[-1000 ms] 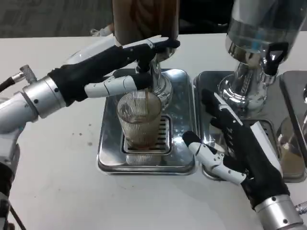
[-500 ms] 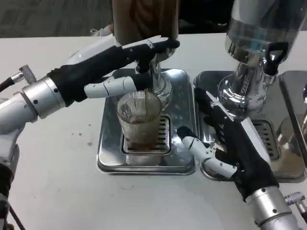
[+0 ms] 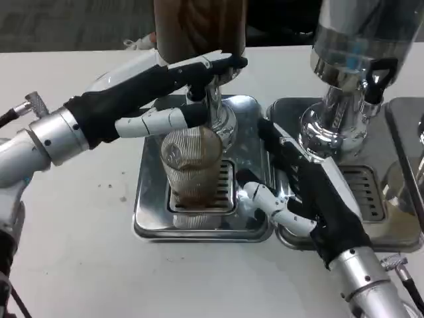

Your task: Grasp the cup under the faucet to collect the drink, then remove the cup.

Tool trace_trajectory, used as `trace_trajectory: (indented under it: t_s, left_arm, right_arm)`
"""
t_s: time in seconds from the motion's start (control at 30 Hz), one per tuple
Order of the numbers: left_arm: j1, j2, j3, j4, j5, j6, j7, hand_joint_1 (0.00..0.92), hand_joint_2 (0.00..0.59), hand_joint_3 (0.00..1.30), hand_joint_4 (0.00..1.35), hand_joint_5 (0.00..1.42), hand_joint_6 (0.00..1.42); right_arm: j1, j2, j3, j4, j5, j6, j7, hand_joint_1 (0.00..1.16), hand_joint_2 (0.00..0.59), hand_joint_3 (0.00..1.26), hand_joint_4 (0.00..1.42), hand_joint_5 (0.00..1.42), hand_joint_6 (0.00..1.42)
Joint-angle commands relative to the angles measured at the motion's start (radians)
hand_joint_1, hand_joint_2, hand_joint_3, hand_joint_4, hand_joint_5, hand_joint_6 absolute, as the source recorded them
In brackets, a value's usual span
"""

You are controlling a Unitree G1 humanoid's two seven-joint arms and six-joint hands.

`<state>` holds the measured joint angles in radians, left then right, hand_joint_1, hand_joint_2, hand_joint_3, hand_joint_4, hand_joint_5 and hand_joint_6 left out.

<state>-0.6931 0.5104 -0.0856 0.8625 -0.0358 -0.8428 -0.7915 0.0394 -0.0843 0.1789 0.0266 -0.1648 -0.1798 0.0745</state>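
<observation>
I see the ribbed cup standing upright on the grate of the drip tray, directly under the faucet of the brown drink dispenser, with a little drink in its bottom. My left hand is above the cup, fingers pressing on the faucet lever. My right hand is just right of the cup, fingers spread, holding nothing, not touching it.
</observation>
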Motion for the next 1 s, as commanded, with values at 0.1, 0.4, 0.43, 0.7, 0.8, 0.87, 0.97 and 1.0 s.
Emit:
trace_trajectory:
  t_s: [0.1, 0.4, 0.43, 0.7, 0.8, 0.87, 0.97, 1.0]
  left_arm:
    - [0.043, 0.014, -0.011, 0.006, 0.025, 0.021, -0.009, 0.000, 0.050, 0.14, 0.03, 0.08, 0.04]
    - [0.046, 0.011, -0.013, 0.007, 0.026, 0.017, -0.001, 0.000, 0.049, 0.14, 0.03, 0.08, 0.04]
    - [0.046, 0.011, -0.013, 0.006, 0.026, 0.017, -0.001, 0.000, 0.049, 0.14, 0.03, 0.08, 0.04]
    - [0.049, 0.013, -0.011, 0.001, 0.025, 0.017, 0.000, 0.000, 0.049, 0.15, 0.03, 0.08, 0.04]
    - [0.052, 0.015, -0.009, 0.000, 0.024, 0.017, 0.003, 0.000, 0.049, 0.15, 0.03, 0.08, 0.04]
    - [0.052, 0.015, -0.007, -0.001, 0.025, 0.018, 0.004, 0.000, 0.049, 0.15, 0.03, 0.08, 0.04]
    - [0.053, 0.017, -0.004, -0.003, 0.024, 0.019, 0.006, 0.000, 0.048, 0.15, 0.03, 0.08, 0.04]
    - [0.054, 0.018, -0.004, -0.003, 0.024, 0.019, 0.006, 0.000, 0.048, 0.15, 0.03, 0.08, 0.04]
  right_arm:
    - [-0.070, 0.009, 0.000, 0.072, 0.023, -0.023, 0.024, 0.60, 0.293, 0.10, 0.06, 0.05, 0.06]
    - [-0.145, 0.011, -0.005, 0.179, 0.044, -0.045, 0.047, 0.56, 0.304, 0.07, 0.02, 0.02, 0.05]
    - [-0.152, 0.014, -0.005, 0.189, 0.048, -0.049, 0.048, 0.56, 0.304, 0.07, 0.01, 0.02, 0.05]
    - [-0.202, 0.029, -0.015, 0.255, 0.068, -0.066, 0.058, 0.55, 0.304, 0.05, 0.01, 0.01, 0.05]
    - [-0.222, 0.034, -0.020, 0.281, 0.074, -0.074, 0.063, 0.55, 0.304, 0.05, 0.01, 0.01, 0.05]
    - [-0.237, 0.038, -0.022, 0.298, 0.080, -0.076, 0.067, 0.55, 0.304, 0.05, 0.00, 0.01, 0.05]
    - [-0.257, 0.042, -0.026, 0.325, 0.088, -0.081, 0.073, 0.55, 0.304, 0.05, 0.00, 0.01, 0.05]
    - [-0.263, 0.043, -0.026, 0.332, 0.090, -0.083, 0.075, 0.55, 0.304, 0.05, 0.00, 0.01, 0.05]
